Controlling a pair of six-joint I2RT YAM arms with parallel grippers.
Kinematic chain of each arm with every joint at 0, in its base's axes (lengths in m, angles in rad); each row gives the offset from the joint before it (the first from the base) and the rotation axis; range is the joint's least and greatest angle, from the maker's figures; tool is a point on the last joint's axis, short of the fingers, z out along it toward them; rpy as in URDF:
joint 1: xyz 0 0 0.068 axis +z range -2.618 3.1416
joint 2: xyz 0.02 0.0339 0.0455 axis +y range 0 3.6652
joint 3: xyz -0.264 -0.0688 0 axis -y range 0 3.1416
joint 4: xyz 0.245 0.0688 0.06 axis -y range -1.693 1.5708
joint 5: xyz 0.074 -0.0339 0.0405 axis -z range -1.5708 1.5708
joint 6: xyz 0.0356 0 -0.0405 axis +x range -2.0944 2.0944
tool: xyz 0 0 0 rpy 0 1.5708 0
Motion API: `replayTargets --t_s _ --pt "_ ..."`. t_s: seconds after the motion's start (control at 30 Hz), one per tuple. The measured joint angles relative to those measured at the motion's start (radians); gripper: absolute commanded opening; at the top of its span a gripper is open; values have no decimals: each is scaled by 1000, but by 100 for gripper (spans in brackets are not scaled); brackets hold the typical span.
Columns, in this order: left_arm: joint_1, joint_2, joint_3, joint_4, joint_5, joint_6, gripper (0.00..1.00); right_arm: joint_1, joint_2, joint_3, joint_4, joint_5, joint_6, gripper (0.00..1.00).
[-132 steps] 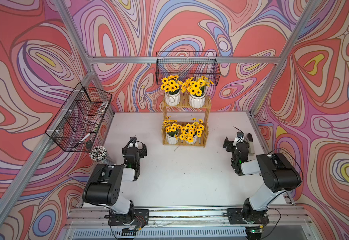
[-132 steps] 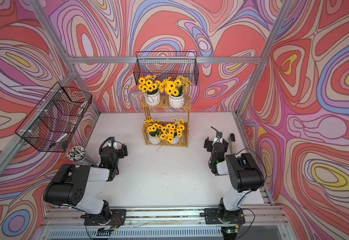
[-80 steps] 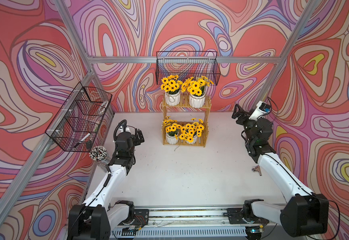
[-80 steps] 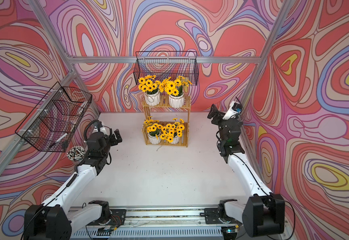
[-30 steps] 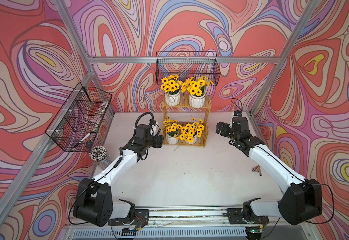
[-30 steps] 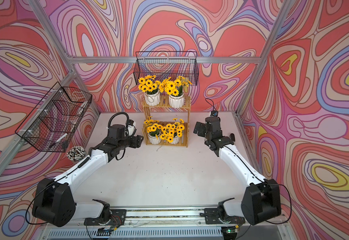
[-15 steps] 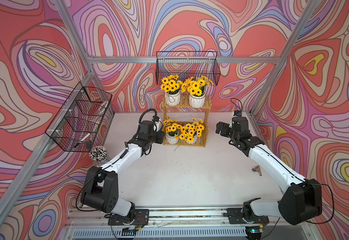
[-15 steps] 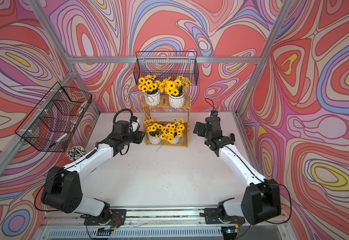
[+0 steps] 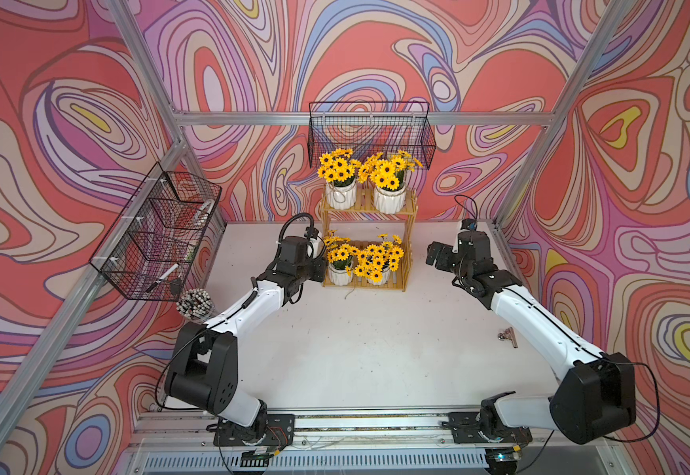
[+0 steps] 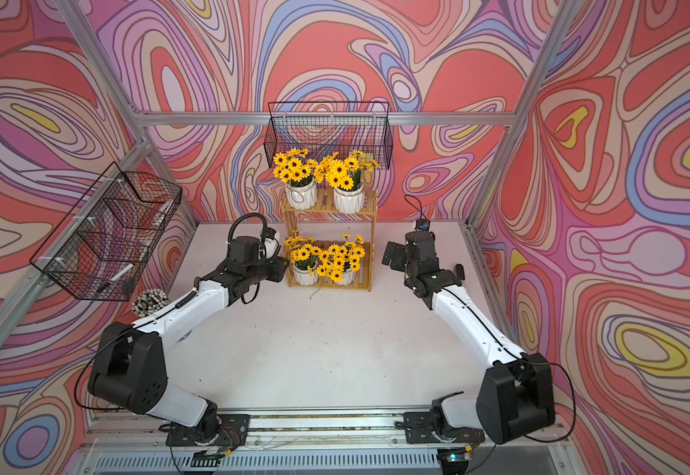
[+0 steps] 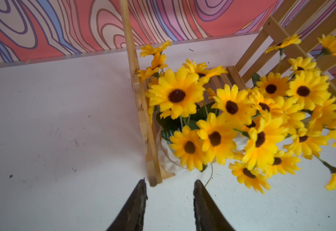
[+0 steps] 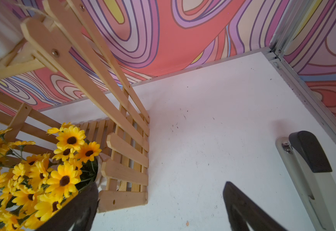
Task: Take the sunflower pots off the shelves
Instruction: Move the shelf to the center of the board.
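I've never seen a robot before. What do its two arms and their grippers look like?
The left arm and right arm are smooth white tubes joined by chunky black rounded joints, bolted to a silver rail. Thin black cables run along them; one black cable loop arches over the left one. The left gripper and right gripper each end in two dark, tapering fingers.

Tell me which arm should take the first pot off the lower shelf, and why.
Left. The left gripper is open right at the front corner of the lower shelf, facing the lower left pot. The right gripper, also open, hangs off the rack's slatted side, which bars its way in.
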Motion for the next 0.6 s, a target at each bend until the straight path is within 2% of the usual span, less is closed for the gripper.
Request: replayTargets --t_s 0.07,0.37,0.6 --pt "-3 14 10 2 -1 0 38 0 0 0 0 0 -1 98" --pt "-4 41 31 0 -50 0 15 0 3 0 0 0 -5 98" --pt "-5 44 34 -2 -77 0 12 0 12 3 0 0 -8 98"
